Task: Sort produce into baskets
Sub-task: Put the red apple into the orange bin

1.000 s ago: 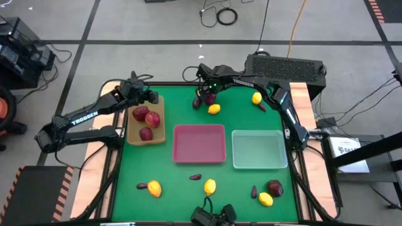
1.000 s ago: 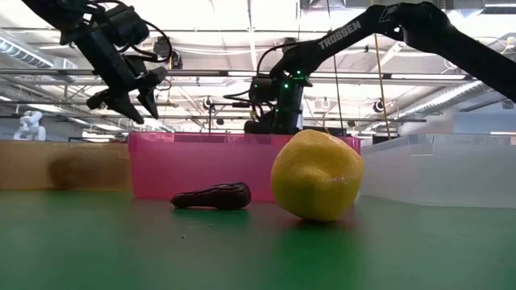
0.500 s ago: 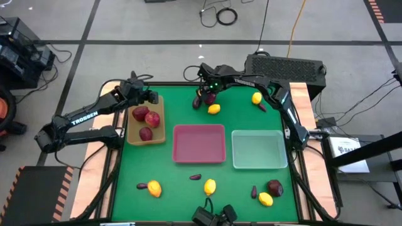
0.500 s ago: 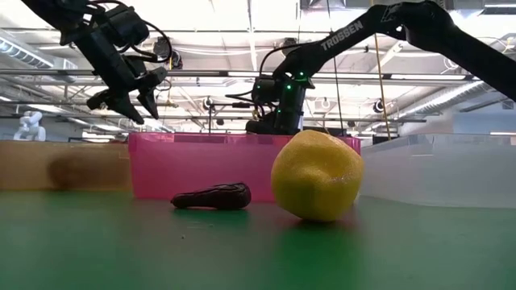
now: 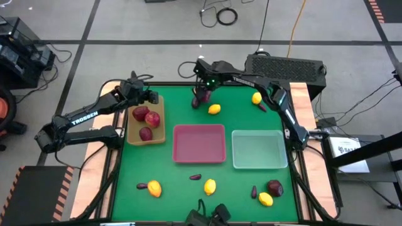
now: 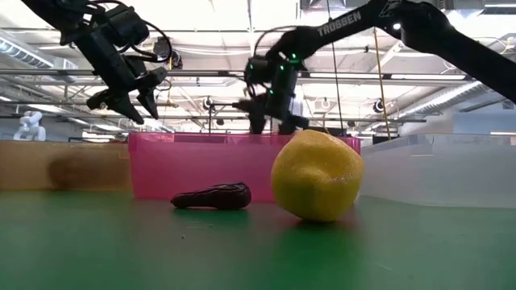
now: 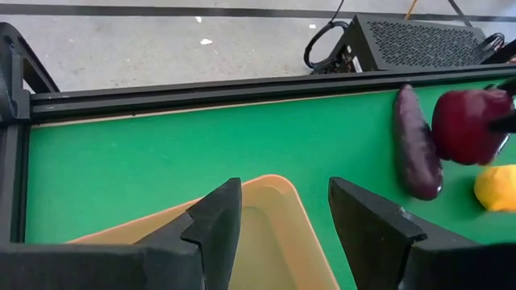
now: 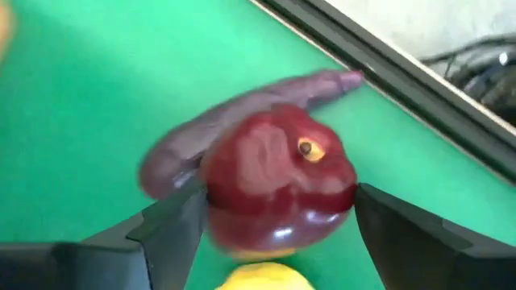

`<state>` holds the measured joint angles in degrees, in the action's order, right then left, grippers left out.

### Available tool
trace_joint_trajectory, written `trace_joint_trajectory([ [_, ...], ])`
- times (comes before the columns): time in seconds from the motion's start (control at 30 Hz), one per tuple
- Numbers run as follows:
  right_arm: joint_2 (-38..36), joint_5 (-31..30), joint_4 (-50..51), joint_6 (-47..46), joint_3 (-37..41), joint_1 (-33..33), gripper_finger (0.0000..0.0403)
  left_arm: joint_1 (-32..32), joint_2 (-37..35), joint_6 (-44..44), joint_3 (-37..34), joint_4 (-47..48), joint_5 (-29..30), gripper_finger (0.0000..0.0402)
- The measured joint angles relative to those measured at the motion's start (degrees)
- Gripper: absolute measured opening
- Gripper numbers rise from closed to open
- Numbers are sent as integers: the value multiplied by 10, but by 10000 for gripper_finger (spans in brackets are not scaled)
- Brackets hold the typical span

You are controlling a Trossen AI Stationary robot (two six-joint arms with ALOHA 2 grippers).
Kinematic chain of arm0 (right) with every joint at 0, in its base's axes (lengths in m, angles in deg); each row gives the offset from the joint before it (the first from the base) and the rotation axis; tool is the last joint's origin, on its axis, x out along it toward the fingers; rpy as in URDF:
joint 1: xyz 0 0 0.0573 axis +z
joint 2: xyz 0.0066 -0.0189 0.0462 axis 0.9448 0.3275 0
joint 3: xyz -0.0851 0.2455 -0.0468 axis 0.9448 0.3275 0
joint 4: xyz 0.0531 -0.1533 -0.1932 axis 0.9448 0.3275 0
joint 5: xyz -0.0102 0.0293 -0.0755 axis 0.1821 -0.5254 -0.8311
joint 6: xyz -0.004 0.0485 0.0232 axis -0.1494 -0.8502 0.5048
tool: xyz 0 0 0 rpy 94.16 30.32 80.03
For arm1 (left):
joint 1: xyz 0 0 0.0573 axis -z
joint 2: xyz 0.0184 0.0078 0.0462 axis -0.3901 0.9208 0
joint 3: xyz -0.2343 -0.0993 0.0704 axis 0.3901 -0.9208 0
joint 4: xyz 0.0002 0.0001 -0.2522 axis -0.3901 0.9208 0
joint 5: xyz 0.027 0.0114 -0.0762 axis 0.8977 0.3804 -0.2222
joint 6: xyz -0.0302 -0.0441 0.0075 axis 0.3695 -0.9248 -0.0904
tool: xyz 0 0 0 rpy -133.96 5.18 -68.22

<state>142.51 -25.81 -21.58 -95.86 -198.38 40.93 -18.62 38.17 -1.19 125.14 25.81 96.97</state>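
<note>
On the green table, the right gripper was clamped on a red apple just above an eggplant, so it needed a firm grip and clean lift toward the tan tray, over which the left gripper hung with fingers apart.

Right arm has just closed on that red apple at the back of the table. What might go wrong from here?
1. The right end effector holds the apple only by its sides, so it might slip out during the carry.
2. The eggplant and a lemon lie close by and may get knocked.
3. The left end effector hovers over the tan tray, which already holds three apples; the arms might collide there.
</note>
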Motion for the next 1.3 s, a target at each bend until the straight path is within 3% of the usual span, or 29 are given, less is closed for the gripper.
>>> trace_joint_trajectory([
  [0.2, -2, 17, -7, 14, -58, 35, 278, 0, 0, 1, 0, 0, 16, 194],
  [0.37, -3, 32, -4, 24, -63, 72, 264, 0, 0, 10, 0, 0, 17, 194],
  [0.43, -3, 11, -7, 31, -63, 86, 262, 0, 0, 13, 0, 0, 17, 194],
  [0.57, -3, -92, -21, 43, -63, 93, 261, 0, 0, 14, 0, 0, 17, 194],
  [0.7, -3, -107, -9, 41, -63, 77, 261, 0, 0, 15, 0, 0, 17, 194],
  [0.8, -3, -98, 10, 49, -63, 63, 273, 0, 0, 13, 0, 0, 17, 194],
  [0.93, -2, -23, 7, 66, -63, 42, 300, 0, 0, 12, 0, 0, 16, 194],
  [1.3, 56, -26, 3, 174, -63, 28, 364, 0, 0, 11, 0, 0, 13, 194],
])
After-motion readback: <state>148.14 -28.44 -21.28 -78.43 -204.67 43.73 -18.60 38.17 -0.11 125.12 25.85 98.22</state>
